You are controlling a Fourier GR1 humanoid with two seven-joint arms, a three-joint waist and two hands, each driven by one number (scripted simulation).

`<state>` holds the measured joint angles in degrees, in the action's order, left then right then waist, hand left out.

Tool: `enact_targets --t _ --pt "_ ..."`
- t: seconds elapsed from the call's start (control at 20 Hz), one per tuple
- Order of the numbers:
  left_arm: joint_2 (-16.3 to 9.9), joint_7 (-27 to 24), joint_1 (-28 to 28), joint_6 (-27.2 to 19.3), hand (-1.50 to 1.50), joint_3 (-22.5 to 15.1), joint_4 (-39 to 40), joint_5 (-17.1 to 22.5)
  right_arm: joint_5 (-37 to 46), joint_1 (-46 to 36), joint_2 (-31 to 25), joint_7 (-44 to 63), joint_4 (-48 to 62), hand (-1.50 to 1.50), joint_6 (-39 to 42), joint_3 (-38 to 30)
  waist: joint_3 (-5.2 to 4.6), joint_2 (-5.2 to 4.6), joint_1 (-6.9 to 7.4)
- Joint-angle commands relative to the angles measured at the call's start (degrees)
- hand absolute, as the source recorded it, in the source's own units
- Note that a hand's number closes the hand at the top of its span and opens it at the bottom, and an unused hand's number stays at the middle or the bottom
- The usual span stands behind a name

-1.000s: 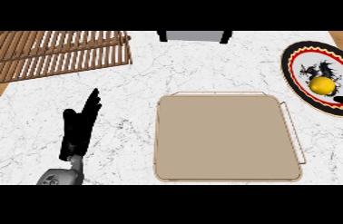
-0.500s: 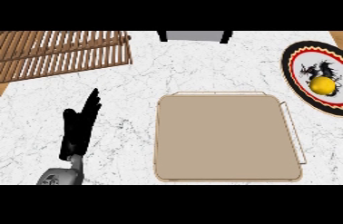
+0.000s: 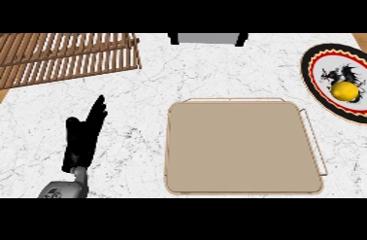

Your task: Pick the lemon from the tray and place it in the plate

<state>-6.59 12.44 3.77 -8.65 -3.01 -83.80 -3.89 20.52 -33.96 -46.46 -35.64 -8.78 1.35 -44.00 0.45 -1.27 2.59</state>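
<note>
Round yellow lemon [image 3: 344, 91] sits in the patterned black-rimmed plate [image 3: 316, 86], far right of left robot hand [image 3: 83, 137], fingers straight, resting on bench; right hand unseen.

White marble counter [image 3: 179, 78] with a wooden slatted rack [image 3: 64, 57] at the far-left corner.

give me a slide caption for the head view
Lemon on the plate, tray bare, left hand resting open on the counter.
</note>
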Motion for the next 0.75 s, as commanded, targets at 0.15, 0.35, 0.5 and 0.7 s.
enact_targets --t 0.15,0.35,0.5,0.7 --pt "0.16 -1.82 -0.36 0.82 0.00 0.23 1.43 0.36 -1.48 0.77 -0.22 0.43 0.02 -1.50 -3.64 -1.49 0.01 -0.02 0.21" --pt "0.41 -0.89 0.34 -0.18 0.00 0.62 1.69 -0.11 -1.78 3.20 0.24 -0.86 0.20 -1.50 -5.27 -1.83 0.03 -0.02 -0.12" --pt "-0.81 0.20 0.27 1.30 0.00 0.83 0.33 0.56 -1.49 3.66 -2.69 0.80 0.49 -1.50 -3.21 -1.61 0.09 -0.06 0.29" --pt "0.22 0.33 -0.41 0.65 0.00 0.36 -0.10 0.43 -1.41 5.93 -2.43 -0.89 0.42 -1.50 -4.27 -1.62 0.14 -0.06 0.23"
